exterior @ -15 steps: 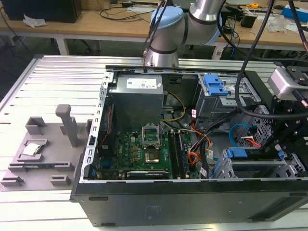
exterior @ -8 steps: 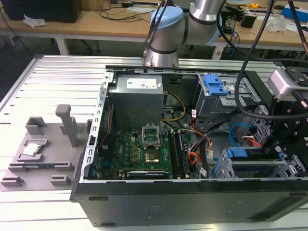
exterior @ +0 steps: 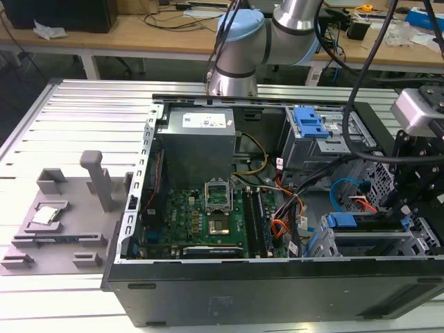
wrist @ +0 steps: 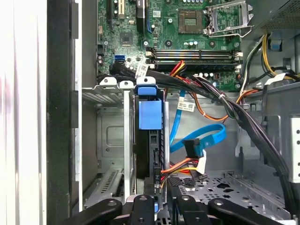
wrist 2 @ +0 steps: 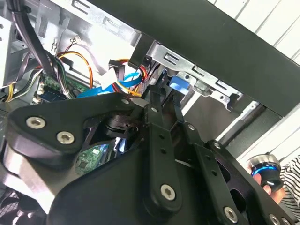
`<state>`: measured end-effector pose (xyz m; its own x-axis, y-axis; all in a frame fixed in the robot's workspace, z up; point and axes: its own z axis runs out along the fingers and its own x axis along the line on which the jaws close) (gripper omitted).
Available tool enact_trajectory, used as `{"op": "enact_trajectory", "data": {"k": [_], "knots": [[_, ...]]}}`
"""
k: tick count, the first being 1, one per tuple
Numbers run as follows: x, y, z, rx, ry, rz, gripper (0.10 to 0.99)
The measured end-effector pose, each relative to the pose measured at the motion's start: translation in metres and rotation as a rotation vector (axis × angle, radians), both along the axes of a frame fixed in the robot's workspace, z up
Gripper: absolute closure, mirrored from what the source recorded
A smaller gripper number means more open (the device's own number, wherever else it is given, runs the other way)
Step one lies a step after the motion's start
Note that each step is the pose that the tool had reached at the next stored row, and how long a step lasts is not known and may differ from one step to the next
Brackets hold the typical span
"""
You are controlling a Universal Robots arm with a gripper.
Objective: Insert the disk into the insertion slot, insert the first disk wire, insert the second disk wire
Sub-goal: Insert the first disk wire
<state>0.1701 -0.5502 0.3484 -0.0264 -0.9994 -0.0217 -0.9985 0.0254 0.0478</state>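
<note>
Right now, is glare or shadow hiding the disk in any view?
First wrist view: the disk has its blue carrier well lit, while the table alongside is blown out white. Second wrist view: glare washes the case frame, and the gripper puts its dark body across much of the scene. Exterior view: even light, and no shadow hides the disk.

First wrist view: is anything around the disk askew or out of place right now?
The disk sits straight in the insertion slot, parallel to its rails. The loose items are the power cable with red, orange and yellow wires and the blue cable, whose black connector hangs free beside the disk, plugged into nothing visible.
</note>
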Motion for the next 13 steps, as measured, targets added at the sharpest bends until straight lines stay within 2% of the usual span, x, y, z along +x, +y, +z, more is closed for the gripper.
{"op": "enact_trajectory", "data": {"k": [5, 8, 9, 10, 12, 13], "knots": [[0.0000, 0.0004, 0.0122, 0.000, 0.0000, 0.000, 0.831], [0.0000, 0.0015, 0.0144, 0.000, 0.0000, 0.000, 0.831], [0.0000, 0.0020, 0.0154, 0.000, 0.0000, 0.000, 0.843], [0.0000, 0.0021, 0.0161, 0.000, 0.0000, 0.000, 0.976], [0.0000, 0.0021, 0.0172, 0.000, 0.0000, 0.000, 0.980], [0.0000, 0.0022, 0.0205, 0.000, 0.0000, 0.000, 0.980]]}}
